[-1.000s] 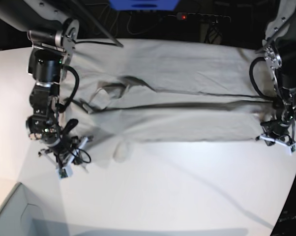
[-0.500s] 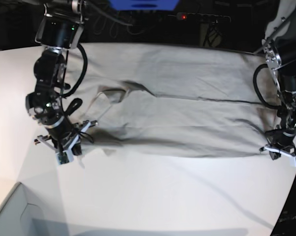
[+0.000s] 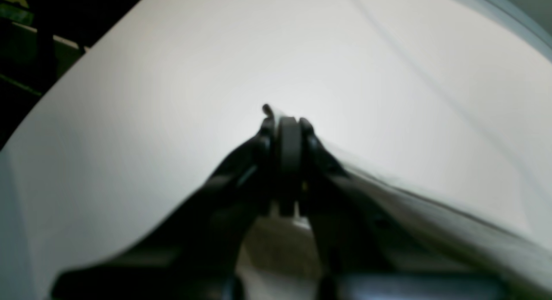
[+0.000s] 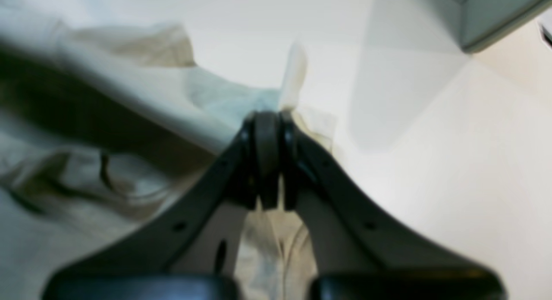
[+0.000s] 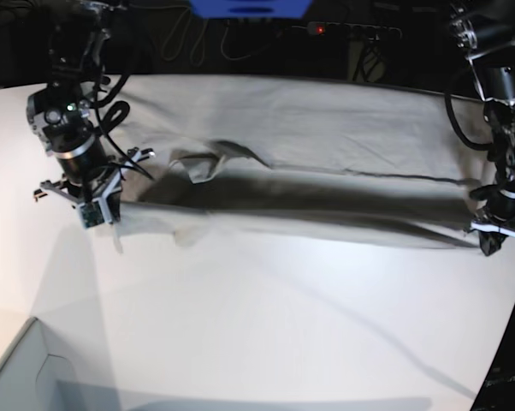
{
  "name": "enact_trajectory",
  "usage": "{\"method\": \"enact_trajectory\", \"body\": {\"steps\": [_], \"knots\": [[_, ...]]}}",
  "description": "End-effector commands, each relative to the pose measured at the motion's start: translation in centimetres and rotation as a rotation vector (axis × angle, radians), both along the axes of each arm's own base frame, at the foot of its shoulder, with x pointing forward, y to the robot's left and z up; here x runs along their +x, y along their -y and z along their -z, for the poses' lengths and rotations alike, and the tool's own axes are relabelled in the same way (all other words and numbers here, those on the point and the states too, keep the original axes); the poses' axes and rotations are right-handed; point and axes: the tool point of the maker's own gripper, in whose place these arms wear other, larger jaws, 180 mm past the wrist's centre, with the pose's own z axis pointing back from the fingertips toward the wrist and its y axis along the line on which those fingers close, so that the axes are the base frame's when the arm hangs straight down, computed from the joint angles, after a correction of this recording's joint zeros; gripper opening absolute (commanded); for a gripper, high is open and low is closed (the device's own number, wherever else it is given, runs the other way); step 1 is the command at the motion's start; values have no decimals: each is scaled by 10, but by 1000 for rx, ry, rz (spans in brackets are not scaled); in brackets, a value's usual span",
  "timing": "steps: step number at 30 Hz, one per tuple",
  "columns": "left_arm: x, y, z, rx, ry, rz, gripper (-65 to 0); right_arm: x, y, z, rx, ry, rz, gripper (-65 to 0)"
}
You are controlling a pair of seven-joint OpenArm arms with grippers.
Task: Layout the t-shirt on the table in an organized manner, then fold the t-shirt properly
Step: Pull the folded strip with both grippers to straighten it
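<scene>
T-shirt: spread wide across the far half of the table, from near the left edge to near the right edge; near hem lifted off the surface and stretched between the two arms, with a dark shadow band under it; creased, puckered fold left of middle.

Table: white, bare over the whole near half; curved far edge against a dark background.

Right gripper: near the left edge of the table, at the shirt's near-left corner; jaws pressed together on the fabric, beige cloth bunched around and below the tips in the wrist view.

Left gripper: near the right edge of the table, at the shirt's near-right corner; jaws closed, a thin edge of cloth running away from the tips toward the lower right in the blurred wrist view.

Grey box: at the near-left corner of the table, only partly in view, well apart from the shirt.

Power strip: beyond the far edge, red light showing.
</scene>
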Motion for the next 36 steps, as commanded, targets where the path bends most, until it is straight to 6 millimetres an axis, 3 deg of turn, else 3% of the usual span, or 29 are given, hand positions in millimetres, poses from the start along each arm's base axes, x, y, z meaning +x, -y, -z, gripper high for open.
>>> {"method": "enact_trajectory", "body": {"steps": [1, 7, 19, 36], "knots": [[6, -7, -27, 27, 80, 4, -648, 4, -4, -18, 15, 64, -11, -650], [-17, 1, -28, 31, 88, 28, -648, -21, -5, -25, -16, 58, -19, -650], [-64, 3, 8, -25, 6, 11, -649, -88, -13, 16, 81, -106, -18, -650], [-64, 1, 10, -22, -2, 9, -649, -116, -32, 46, 129, -215, -47, -650]]}}
